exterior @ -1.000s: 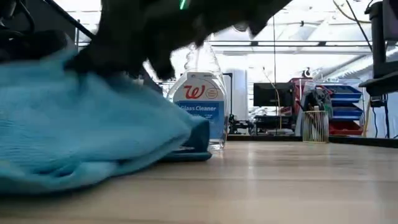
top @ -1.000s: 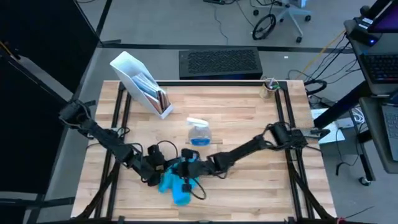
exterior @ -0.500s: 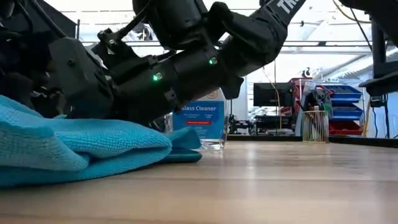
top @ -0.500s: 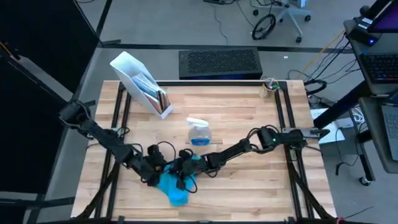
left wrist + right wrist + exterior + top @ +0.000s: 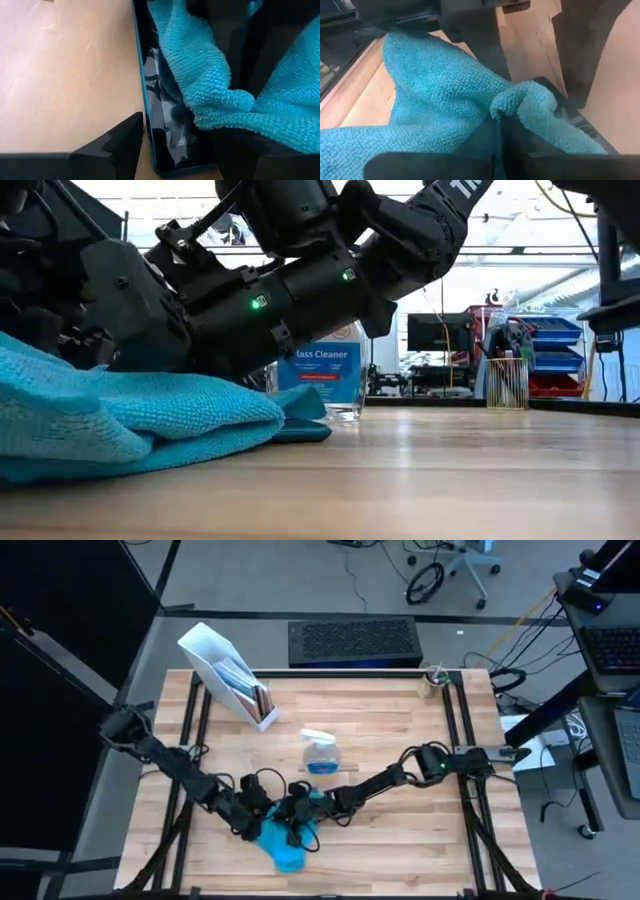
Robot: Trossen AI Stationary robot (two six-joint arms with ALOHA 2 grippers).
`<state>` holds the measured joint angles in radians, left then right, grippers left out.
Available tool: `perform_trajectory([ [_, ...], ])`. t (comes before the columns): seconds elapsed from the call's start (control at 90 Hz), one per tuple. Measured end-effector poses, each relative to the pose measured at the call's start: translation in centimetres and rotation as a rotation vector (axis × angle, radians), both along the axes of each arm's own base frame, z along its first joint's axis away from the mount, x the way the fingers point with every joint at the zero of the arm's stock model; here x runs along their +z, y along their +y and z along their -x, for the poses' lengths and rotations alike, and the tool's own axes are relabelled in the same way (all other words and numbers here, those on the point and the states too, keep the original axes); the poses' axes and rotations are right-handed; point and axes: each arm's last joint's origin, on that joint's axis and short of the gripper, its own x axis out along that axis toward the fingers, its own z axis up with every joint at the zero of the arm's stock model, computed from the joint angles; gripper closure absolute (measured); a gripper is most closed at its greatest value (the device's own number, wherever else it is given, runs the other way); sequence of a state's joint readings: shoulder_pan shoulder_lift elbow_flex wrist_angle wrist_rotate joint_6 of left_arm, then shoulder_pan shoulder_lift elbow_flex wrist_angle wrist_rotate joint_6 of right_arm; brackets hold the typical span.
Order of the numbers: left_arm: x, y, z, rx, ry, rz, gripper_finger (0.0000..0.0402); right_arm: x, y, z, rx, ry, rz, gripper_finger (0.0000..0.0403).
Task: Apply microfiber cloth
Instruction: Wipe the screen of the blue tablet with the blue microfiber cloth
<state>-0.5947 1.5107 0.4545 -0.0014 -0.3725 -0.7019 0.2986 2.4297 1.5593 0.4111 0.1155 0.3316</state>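
Note:
The sky-blue microfiber cloth (image 5: 281,843) lies bunched near the table's front edge, partly over a flat dark tablet with a teal rim (image 5: 162,117). The tablet lies flat on the wood. My right gripper (image 5: 298,819) comes from the right and is shut on the cloth (image 5: 445,95) above the tablet. My left gripper (image 5: 257,822) comes from the left and sits low at the tablet's end (image 5: 180,135), its fingers on either side of it. In the low view the cloth (image 5: 130,420) covers most of the tablet (image 5: 305,431). My left gripper has the tablet's end between its two fingers, level with the table. One finger (image 5: 122,142) lies against the teal long edge (image 5: 144,127). The other finger and the cloth hide the opposite edge. The tablet stays flat on the wood. My right gripper pinches a raised fold of the cloth (image 5: 512,102) between its two fingers, slanting down from the table's right. Several layers are gathered at the fold. The rest of the cloth lies slack on the tablet and on the table.
A clear glass-cleaner spray bottle (image 5: 320,752) stands just behind the grippers. A white file holder (image 5: 230,675) stands at the far left, a wire cup (image 5: 432,680) at the far right corner. Bare wood lies to the right of the cloth.
My right gripper has gone down and toward the table's left edge with the cloth. The cloth, raised and bulging a second ago, now lies lower and flatter over the tablet. In the last half second little has moved.

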Motion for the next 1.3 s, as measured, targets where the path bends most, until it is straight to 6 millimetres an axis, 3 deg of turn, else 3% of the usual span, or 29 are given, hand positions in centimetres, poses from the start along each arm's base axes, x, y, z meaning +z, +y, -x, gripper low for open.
perform_trajectory([
  [0.2,0.0,0.3,-0.3,0.023,-0.012,-0.003,0.0199,1.1,1.8,0.6,0.092,-0.016,0.009,0.0403],
  [0.333,-0.1,0.4,-0.3,0.024,-0.022,-0.003,0.0199,-0.7,1.3,0.3,0.040,0.004,-0.026,0.0403],
  [0.589,-0.1,0.4,-0.4,0.027,-0.031,0.007,0.0199,-0.1,-0.5,-0.5,-0.094,-0.069,-0.033,0.0403],
  [0.778,-0.1,0.3,-0.4,0.025,-0.032,0.013,0.0199,-0.4,-1.3,-0.7,-0.129,-0.010,-0.040,0.0403],
  [1.144,-0.1,0.5,-0.5,0.025,-0.021,0.017,0.0199,-0.6,1.6,0.4,0.207,0.100,-0.144,0.0403],
  [1.3,-0.1,0.5,-0.5,0.025,-0.020,0.017,0.0199,1.1,2.2,0.9,0.275,0.101,-0.110,0.0403],
])
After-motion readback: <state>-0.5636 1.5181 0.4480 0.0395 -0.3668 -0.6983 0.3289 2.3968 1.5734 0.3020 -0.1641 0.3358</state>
